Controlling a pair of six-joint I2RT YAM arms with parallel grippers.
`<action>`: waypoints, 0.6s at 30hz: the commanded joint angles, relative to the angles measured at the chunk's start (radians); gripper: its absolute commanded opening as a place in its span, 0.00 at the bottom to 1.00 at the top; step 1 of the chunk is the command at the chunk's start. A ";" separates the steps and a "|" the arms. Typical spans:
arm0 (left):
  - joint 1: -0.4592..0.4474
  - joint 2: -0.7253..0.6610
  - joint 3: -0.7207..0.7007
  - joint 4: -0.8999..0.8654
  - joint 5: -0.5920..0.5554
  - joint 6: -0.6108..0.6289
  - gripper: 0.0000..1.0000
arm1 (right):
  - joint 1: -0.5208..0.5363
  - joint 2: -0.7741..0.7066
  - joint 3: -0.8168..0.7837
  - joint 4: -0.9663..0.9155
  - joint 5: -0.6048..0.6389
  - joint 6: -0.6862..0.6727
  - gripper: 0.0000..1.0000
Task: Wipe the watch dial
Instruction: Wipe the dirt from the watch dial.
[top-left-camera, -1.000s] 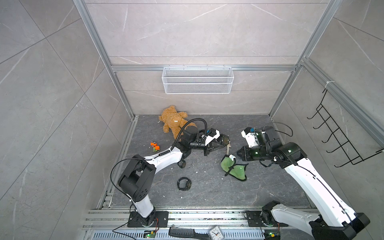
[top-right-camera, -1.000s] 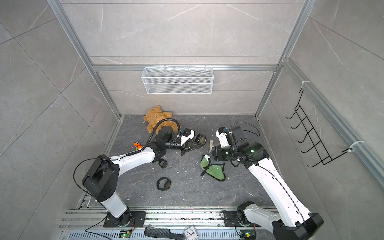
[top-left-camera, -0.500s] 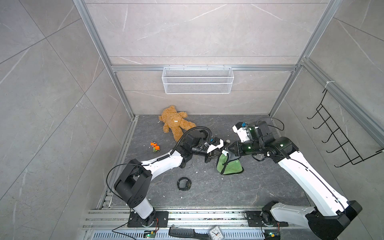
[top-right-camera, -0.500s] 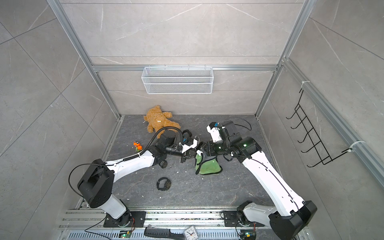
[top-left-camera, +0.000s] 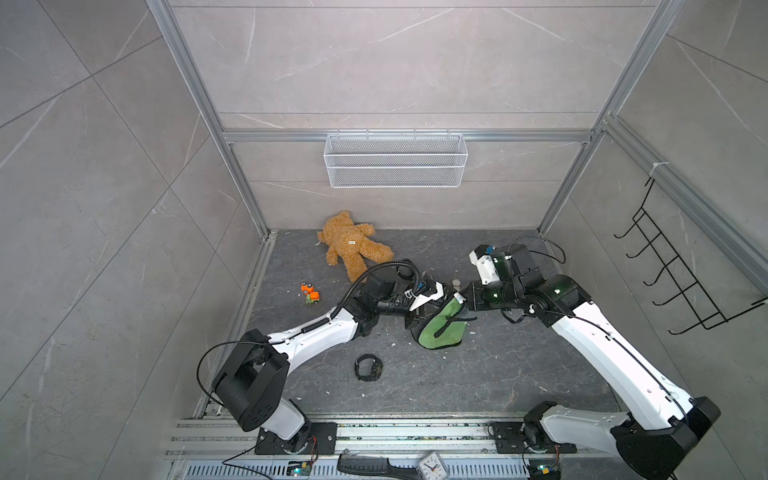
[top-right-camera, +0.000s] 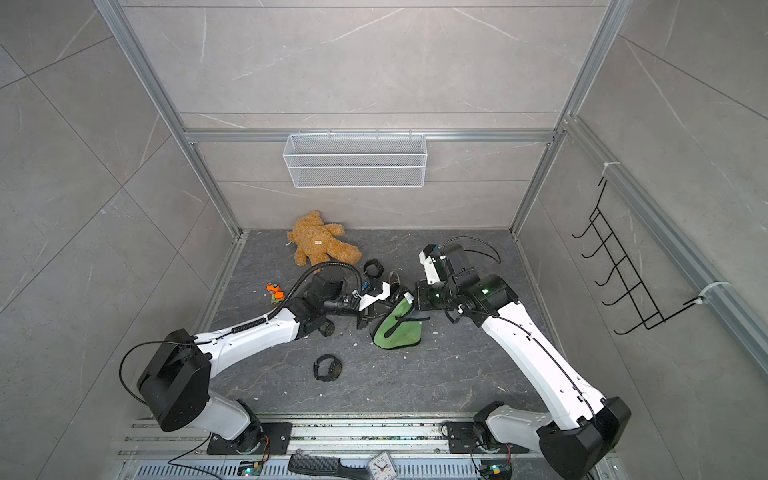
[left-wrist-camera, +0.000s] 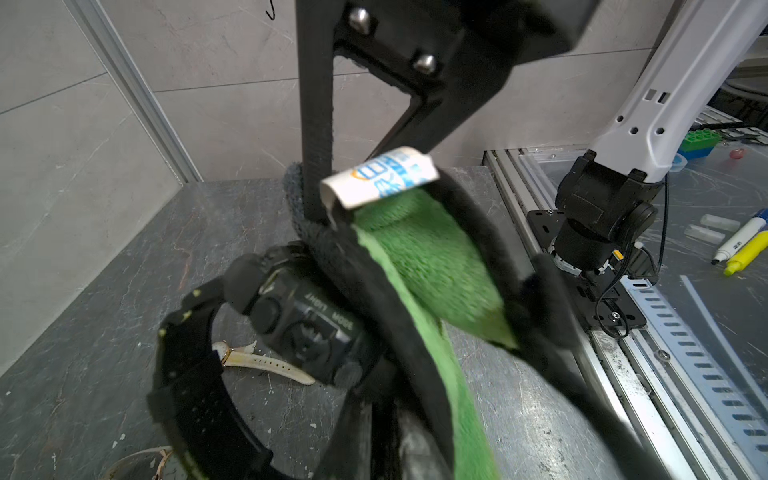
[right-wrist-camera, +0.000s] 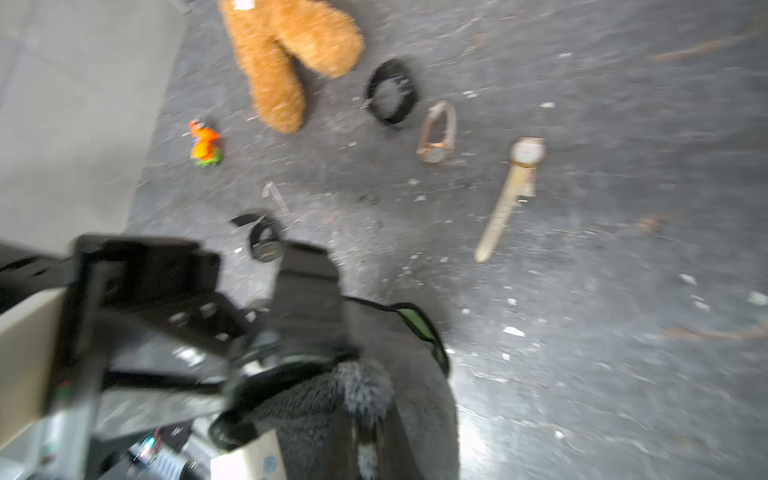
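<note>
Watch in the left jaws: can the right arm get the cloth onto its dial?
Likely yes. The right jaws hold the green cloth against the black watch gripped by the left jaws, nothing between them. The cloth hides part of the face, so dial contact is unclear.

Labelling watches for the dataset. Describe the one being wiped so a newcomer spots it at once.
Find the green cloth at mid-floor, where the two arms meet. The watch being wiped is the chunky black digital one held in the left gripper, pressed against that cloth. The other watches all lie loose on the floor; this one alone is lifted.
</note>
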 joint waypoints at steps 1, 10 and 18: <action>-0.013 -0.053 0.009 0.063 0.027 0.039 0.00 | -0.005 -0.029 -0.002 -0.031 0.161 0.020 0.00; -0.009 -0.031 0.030 0.067 0.007 0.035 0.00 | -0.005 -0.083 0.053 -0.136 0.267 -0.047 0.00; -0.009 0.005 0.059 0.073 0.008 0.017 0.00 | 0.000 -0.172 -0.024 -0.011 0.005 -0.062 0.00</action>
